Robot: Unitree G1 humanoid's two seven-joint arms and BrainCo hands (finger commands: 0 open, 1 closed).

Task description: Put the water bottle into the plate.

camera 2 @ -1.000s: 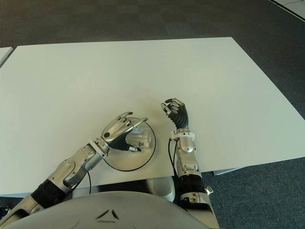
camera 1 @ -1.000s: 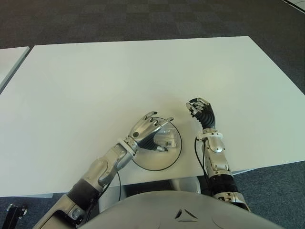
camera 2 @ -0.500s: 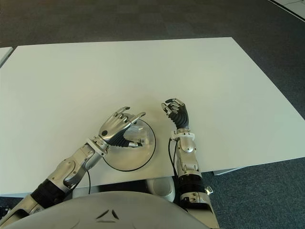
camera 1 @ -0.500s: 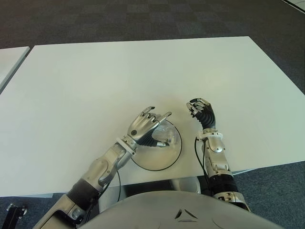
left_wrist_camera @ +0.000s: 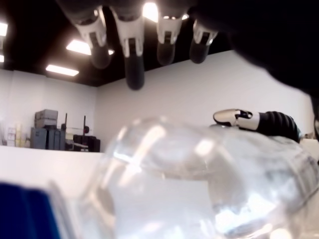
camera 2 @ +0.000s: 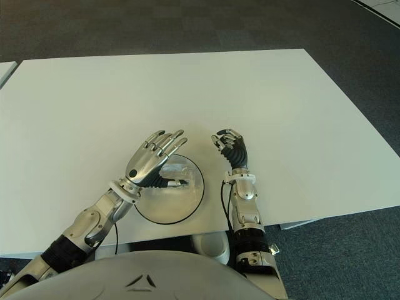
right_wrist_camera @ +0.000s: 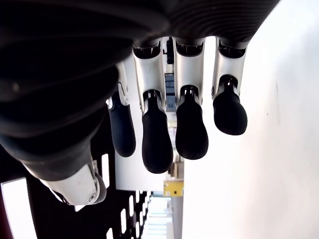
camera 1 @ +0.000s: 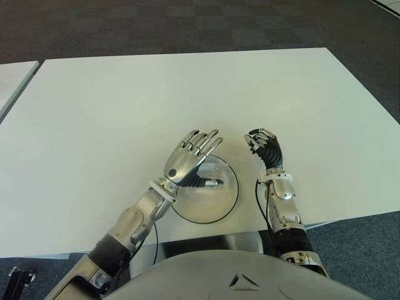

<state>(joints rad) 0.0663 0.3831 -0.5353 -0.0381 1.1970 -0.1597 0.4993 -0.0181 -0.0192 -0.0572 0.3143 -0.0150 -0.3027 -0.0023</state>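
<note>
Here, nearest my body, the plate [camera 1: 187, 212] sits at the near edge of the white bench [camera 1: 125, 106], a round clear dish with a dark rim, roughly at my 6 o'clock and a touch toward 7. The water bottle [camera 1: 215, 177] lies on its side inside that plate, toward the plate's 1 o'clock part, clear plastic with a pale label; in my left wrist view it fills the lower frame [left_wrist_camera: 199, 189] with a blue patch at one corner that I cannot identify. My left robot hand [camera 1: 187, 159] is over the plate's far-left part, just above the bottle, with the palm turned down and all four fingers [left_wrist_camera: 132, 55] stretched out straight and fanned toward 1 o'clock; it has hold of nothing, and the wrist view shows a gap between the fingertips and the bottle. Whether my thumb touches the bottle I cannot tell. My right robot hand [camera 1: 262, 142] shows just beside the plate at its 2 o'clock, wrist toward me and forearm running back to the bench edge; its fingers [right_wrist_camera: 157, 134] are curled in toward the palm around nothing. Beyond both hands the bench runs on bare to its far edge at 12 o'clock, and past that lies dark carpet [camera 1: 187, 25]. At 10 o'clock the corner of a second white surface [camera 1: 12, 78] shows, set apart by a narrow gap.
</note>
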